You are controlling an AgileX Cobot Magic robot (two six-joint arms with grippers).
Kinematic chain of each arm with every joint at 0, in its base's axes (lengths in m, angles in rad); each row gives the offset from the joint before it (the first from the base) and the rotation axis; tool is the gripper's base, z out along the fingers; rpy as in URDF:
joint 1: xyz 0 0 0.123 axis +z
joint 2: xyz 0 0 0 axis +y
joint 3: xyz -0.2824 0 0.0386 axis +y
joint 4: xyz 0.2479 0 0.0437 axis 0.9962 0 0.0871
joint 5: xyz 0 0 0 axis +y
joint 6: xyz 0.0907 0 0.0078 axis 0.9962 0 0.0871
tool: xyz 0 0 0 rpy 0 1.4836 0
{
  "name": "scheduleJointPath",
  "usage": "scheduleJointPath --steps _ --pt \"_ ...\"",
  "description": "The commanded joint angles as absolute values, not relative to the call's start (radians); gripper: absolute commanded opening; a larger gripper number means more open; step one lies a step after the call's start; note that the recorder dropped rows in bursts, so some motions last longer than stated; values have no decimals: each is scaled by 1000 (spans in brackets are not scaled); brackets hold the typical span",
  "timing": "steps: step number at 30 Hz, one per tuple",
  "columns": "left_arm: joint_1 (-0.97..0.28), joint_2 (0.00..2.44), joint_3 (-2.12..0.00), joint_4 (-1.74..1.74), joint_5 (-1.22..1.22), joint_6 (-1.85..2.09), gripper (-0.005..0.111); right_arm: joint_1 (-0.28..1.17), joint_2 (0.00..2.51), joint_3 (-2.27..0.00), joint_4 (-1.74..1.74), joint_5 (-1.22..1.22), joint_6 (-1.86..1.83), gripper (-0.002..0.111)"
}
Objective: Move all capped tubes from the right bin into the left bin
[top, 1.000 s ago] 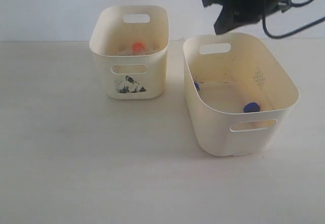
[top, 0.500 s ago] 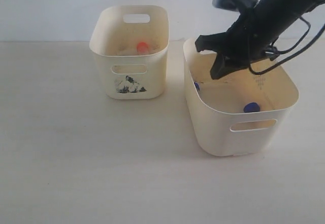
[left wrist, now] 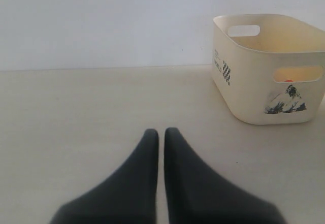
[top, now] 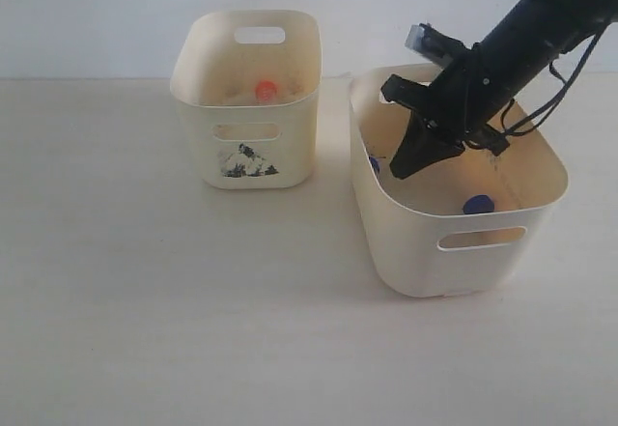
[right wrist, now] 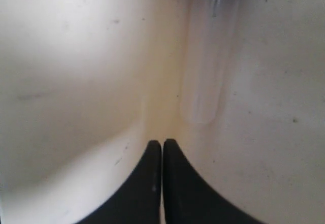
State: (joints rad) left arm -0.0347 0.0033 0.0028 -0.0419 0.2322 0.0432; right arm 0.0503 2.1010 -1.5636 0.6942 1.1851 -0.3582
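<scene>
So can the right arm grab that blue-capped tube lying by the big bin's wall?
Probably yes. The right gripper is down inside the right bin, pointing at the blue-capped tube with nothing between them. It is shut though, so it must open first.

Ext. view: bright, soft, even light. White table (top: 145, 329) looks washed out, low contrast, slightly grainy. Only faint shadows, at the base of the left bin (top: 198, 127) and right bin (top: 406, 252). Black arm (top: 521, 44) is near-silhouette, detail lost. Left wrist view: bin sharp, left gripper (left wrist: 161, 131) blurs toward its base. Right wrist view: v. close, blue-capped tube (right wrist: 205, 56) and right gripper (right wrist: 162, 142) both soft, w/ warm yellow cast in bin corner.
</scene>
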Motion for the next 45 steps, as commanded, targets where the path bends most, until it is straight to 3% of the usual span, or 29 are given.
scheduleJointPath --steps 1,4,6,12,14,43,45 --pt "-34 0 0 -40 226 35 4 56 2133 -1570 721 1156 -385 0" --pt "-34 0 0 -40 226 35 4 56 2135 -1570 728 1067 -369 2" --pt "-34 0 0 -40 226 35 4 56 2135 -1570 728 1033 -364 10" --pt "-34 0 0 -40 226 35 4 62 2136 -1570 723 979 -366 62" --pt "-34 0 0 -40 226 35 4 69 2137 -1570 708 959 -366 68" --pt "-34 0 0 -40 226 35 4 172 2256 -1570 503 822 -245 67" --pt "-34 0 0 -40 226 35 4 182 2266 -1570 451 813 -203 63"
